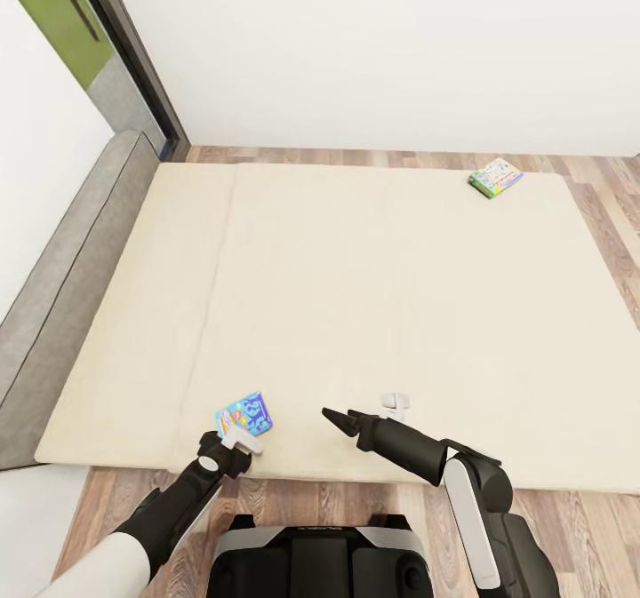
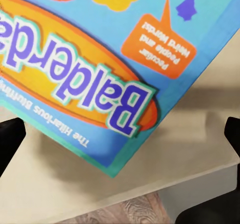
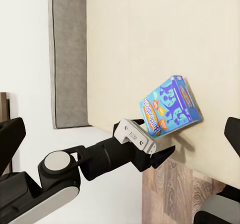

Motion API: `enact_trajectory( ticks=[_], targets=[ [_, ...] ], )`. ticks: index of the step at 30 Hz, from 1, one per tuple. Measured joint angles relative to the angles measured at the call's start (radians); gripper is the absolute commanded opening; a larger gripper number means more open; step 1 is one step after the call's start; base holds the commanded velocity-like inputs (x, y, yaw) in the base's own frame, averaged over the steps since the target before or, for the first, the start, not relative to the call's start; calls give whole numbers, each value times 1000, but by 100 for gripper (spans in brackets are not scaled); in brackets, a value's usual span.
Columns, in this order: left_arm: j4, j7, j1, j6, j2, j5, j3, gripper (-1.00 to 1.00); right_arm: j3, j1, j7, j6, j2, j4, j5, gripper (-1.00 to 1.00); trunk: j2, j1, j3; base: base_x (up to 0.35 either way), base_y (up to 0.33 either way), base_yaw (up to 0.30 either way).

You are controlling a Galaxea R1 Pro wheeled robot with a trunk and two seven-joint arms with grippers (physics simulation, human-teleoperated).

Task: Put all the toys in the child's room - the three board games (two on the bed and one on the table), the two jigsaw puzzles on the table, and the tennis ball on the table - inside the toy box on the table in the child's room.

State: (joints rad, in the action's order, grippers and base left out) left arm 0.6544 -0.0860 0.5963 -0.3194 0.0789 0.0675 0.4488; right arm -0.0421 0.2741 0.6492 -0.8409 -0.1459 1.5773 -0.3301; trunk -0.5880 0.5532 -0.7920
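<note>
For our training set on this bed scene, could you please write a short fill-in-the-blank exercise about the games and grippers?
1. The blue board game lies near the ____ edge of the bed.
2. The title printed on its cover reads ____.
3. The green-edged board game lies near the bed's far ____ corner.
4. The left gripper has its jaws ____.

Missing words: near; Balderdash; right; open

L arm reaches fwd from lower left of head view, black forearm, white upper sleeve. L pincer sits at the near edge of the bed, fingers apart, dark tips at both sides of its wrist view. R arm bent at elbow, forearm angled toward the left. R pincer over the bed's near edge, fingers look spread; tips wide apart in wrist view.
</note>
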Motion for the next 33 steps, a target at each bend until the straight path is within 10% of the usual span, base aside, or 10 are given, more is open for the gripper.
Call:
enact_trajectory(
  ticks=[33],
  targets=[
    [104, 141, -2, -22, 38, 9, 4, 100, -2, 0, 0, 0, 0, 0, 0, 100, 0, 0, 0, 0, 0, 0]
  ],
)
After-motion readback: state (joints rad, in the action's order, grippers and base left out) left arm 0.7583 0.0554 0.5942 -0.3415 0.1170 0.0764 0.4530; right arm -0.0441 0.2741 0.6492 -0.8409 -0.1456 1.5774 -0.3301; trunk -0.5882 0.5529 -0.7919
